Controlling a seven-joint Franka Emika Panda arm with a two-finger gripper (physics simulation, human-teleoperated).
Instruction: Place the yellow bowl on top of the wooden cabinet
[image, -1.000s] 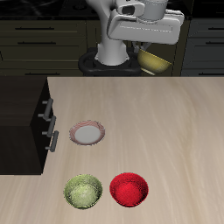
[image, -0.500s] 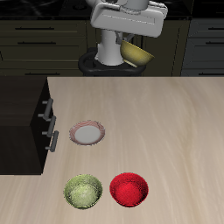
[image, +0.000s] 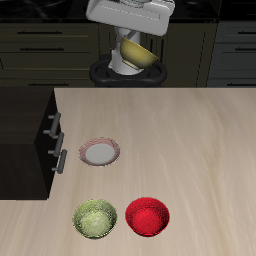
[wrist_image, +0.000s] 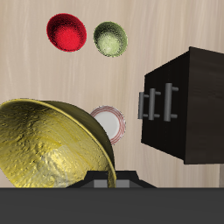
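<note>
The yellow bowl (image: 139, 52) is glossy golden-yellow with a mottled, dimpled skin, seen close in the wrist view (wrist_image: 52, 144). It hangs tilted well above the table, its rim canted rather than level, and it rests on nothing. It is well apart from the cabinet (image: 24, 140), farther back and higher. The cabinet is a boxy, near-black block with a flat bare top and drawer fronts with silver bar handles (wrist_image: 157, 101), standing upright at the table's edge.

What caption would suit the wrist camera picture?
Gripper carries the yellow bowl high above the table, well behind the cabinet and plate.
</note>
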